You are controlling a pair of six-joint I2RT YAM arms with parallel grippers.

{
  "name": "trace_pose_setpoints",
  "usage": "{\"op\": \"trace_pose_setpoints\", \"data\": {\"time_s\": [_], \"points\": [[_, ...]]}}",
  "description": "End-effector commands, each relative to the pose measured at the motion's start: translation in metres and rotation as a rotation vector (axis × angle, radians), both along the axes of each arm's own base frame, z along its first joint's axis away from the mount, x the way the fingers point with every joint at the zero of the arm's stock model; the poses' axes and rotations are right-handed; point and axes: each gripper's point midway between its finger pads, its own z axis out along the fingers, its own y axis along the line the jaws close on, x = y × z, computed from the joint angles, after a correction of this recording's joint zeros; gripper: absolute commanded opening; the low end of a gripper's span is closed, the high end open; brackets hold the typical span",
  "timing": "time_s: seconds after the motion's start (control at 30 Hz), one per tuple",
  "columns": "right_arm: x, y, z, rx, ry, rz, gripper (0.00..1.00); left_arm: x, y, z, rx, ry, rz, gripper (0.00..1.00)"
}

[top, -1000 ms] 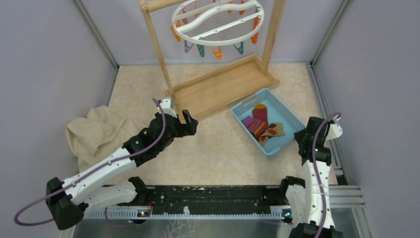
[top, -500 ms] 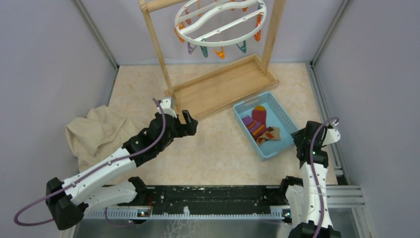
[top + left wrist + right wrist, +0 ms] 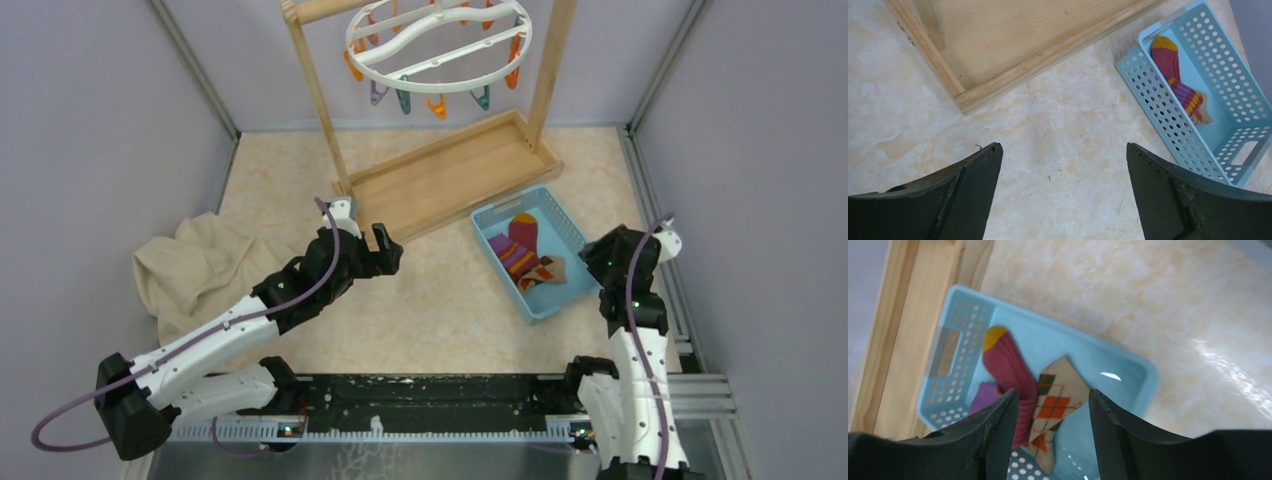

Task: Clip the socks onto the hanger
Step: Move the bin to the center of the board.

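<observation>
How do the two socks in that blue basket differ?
The maroon sock has an orange toe and stripes; the tan sock has orange-red and dark diamonds. The maroon sock looks longer than the tan sock. Both lie unclipped in the blue basket.

Pale lavender walls [image 3: 90, 150] are enclosing a beige marbled tabletop [image 3: 450, 310] on three sides. A wooden frame stand [image 3: 450, 175] is sitting at twelve o'clock, a crumpled beige cloth [image 3: 190, 265] is lying at nine o'clock, and a black rail [image 3: 430, 400] is running along six o'clock.
</observation>
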Motion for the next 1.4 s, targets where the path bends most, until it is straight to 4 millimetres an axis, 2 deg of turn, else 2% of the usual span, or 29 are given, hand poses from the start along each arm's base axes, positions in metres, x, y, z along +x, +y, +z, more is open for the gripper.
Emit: {"op": "trace_pose_setpoints", "data": {"time_s": [0.0,0.1,0.2,0.23,0.37,0.63,0.87,1.07,1.13,1.27,1.37], "points": [[0.033,0.049,0.052,-0.106,-0.109,0.257,0.55,0.001,-0.005,0.005,-0.032,-0.011,-0.013,0.99],[0.043,0.086,0.044,-0.239,-0.001,0.419,0.55,0.000,-0.008,0.005,-0.046,-0.005,-0.020,0.99],[0.049,0.128,0.022,-0.359,0.122,0.576,0.59,-0.001,-0.009,0.004,-0.050,0.002,-0.027,0.99],[0.050,0.137,0.008,-0.392,0.181,0.601,0.60,-0.001,-0.009,0.004,-0.049,0.003,-0.028,0.99],[0.058,0.162,-0.015,-0.427,0.240,0.669,0.61,-0.003,-0.003,0.004,-0.042,0.009,-0.004,0.99],[0.070,0.169,-0.039,-0.532,0.310,0.675,0.59,-0.008,0.013,0.001,-0.028,0.013,0.039,0.99],[0.068,0.203,-0.020,-0.578,0.216,0.738,0.58,-0.004,0.004,0.000,-0.038,0.024,0.026,0.98],[0.067,0.212,-0.011,-0.599,0.160,0.745,0.58,0.000,-0.003,-0.004,-0.021,0.041,0.020,0.98],[0.065,0.216,-0.018,-0.586,0.165,0.772,0.58,-0.001,-0.004,-0.004,-0.027,0.043,0.012,0.98],[0.060,0.218,-0.045,-0.579,0.234,0.798,0.58,-0.004,-0.002,-0.002,-0.040,0.036,0.012,0.98],[0.058,0.210,-0.066,-0.607,0.316,0.767,0.58,-0.004,0.000,0.002,-0.048,0.019,0.010,0.98]]}}
